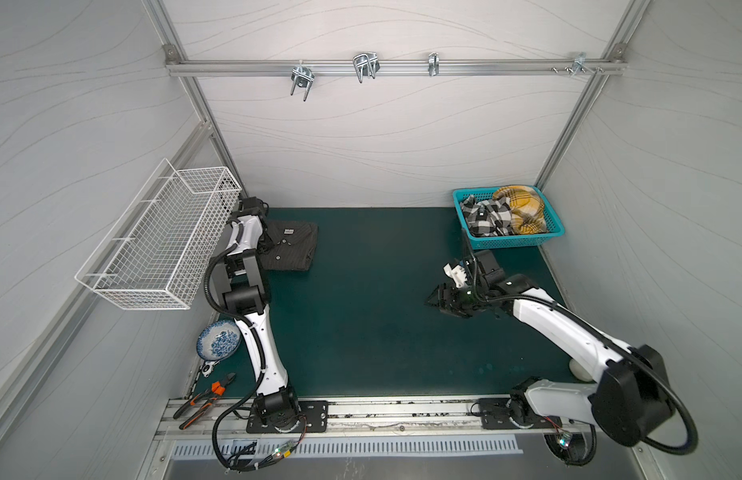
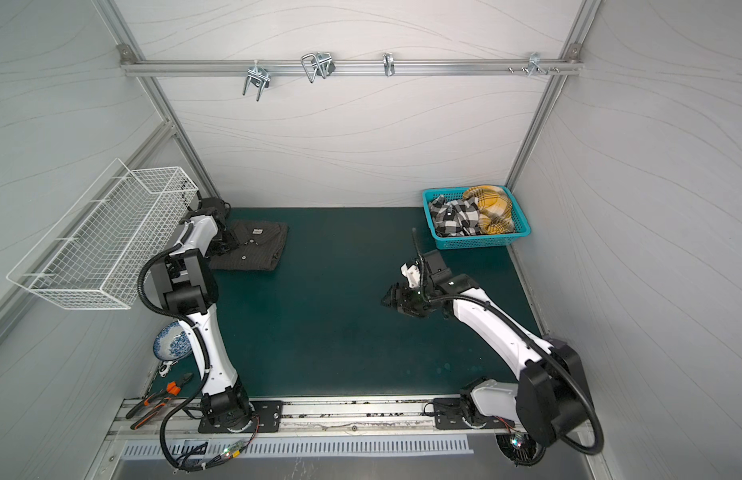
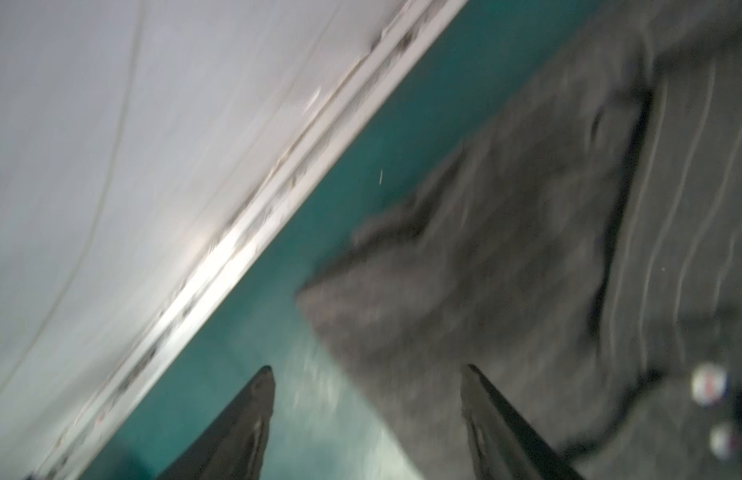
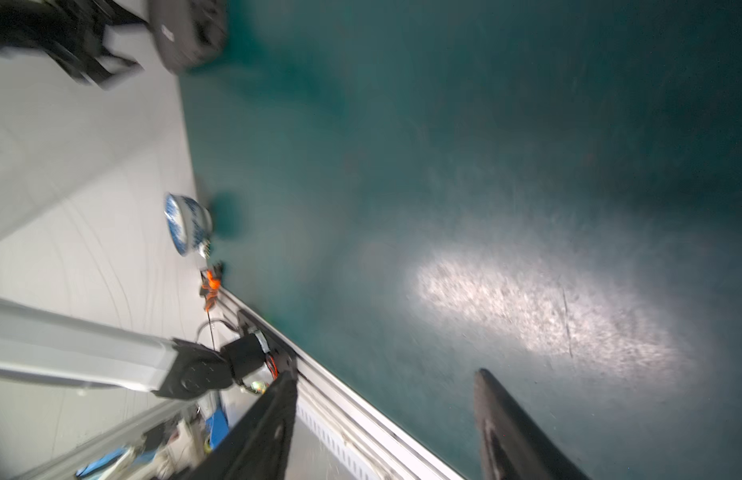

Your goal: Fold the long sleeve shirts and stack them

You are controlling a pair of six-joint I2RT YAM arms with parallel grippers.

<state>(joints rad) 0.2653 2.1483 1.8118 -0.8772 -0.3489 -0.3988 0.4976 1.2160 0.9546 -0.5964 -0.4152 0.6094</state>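
Charcoal shirt folded flat, black-and-white plaid shirt and yellow plaid shirt crumpled in basket

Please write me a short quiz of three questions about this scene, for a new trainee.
1. True or false: the dark striped shirt lies folded on the green mat.
2. How many plaid shirts lie in the blue-green basket?
3. The right gripper holds: A) a shirt, B) a bowl, C) nothing.
Key: 1 true; 2 two; 3 C.
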